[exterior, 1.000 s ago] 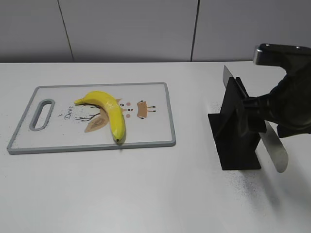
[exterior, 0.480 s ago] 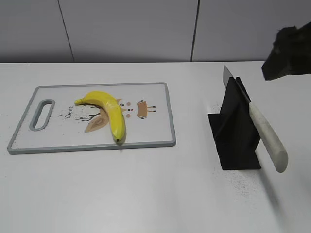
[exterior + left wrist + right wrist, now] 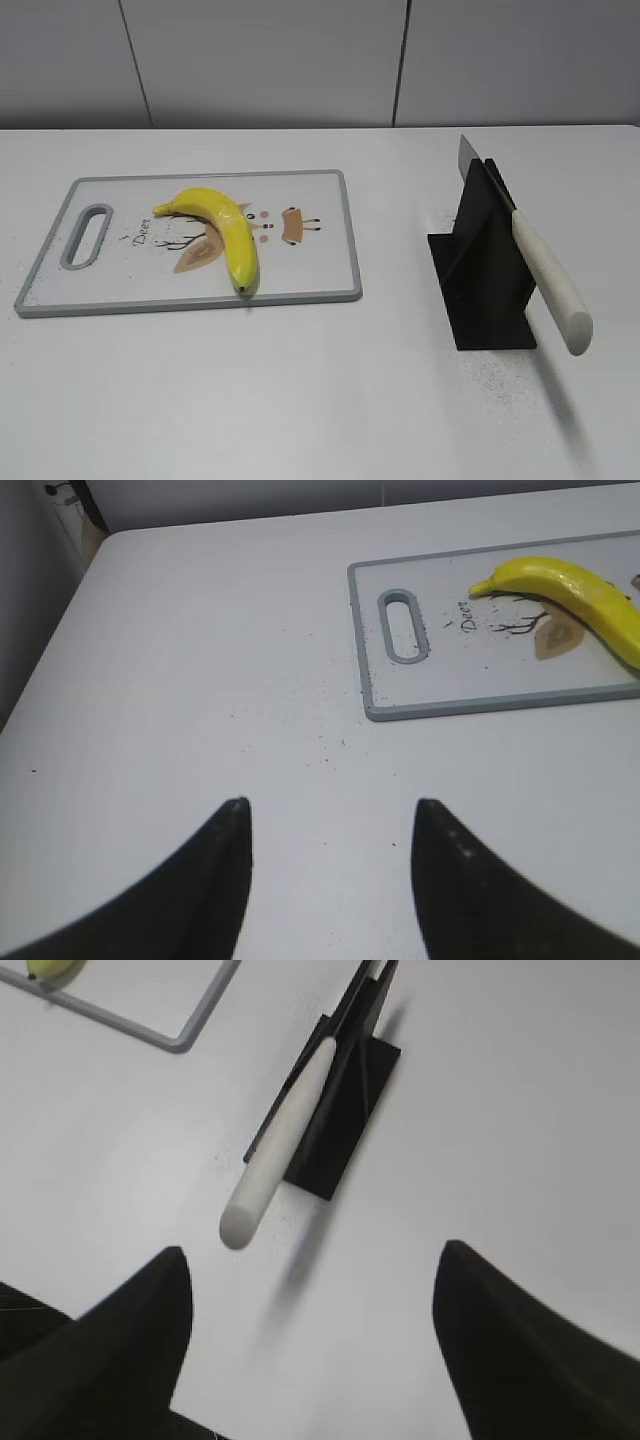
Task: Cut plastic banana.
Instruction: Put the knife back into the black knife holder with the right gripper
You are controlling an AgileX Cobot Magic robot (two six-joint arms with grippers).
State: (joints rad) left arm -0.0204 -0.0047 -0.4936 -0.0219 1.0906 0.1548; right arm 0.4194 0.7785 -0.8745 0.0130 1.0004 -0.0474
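Still, banana (image 3: 222, 233) lies uncut; knife (image 3: 545, 277) racked

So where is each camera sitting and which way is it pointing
Exterior: in front of the table, looking down at a slant at the board, banana and knife in its stand; no arm shows.
Left wrist: above the table's left end, facing the board; left gripper open.
Right wrist: high, looking down on the knife; right gripper open.
All three show the board.

"Deer" is printed in dark script on the board (image 3: 200, 235), near the handle slot, just beside the banana (image 3: 222, 232); it is readable in the exterior and left wrist views. No other text, numbers or brands are legible.
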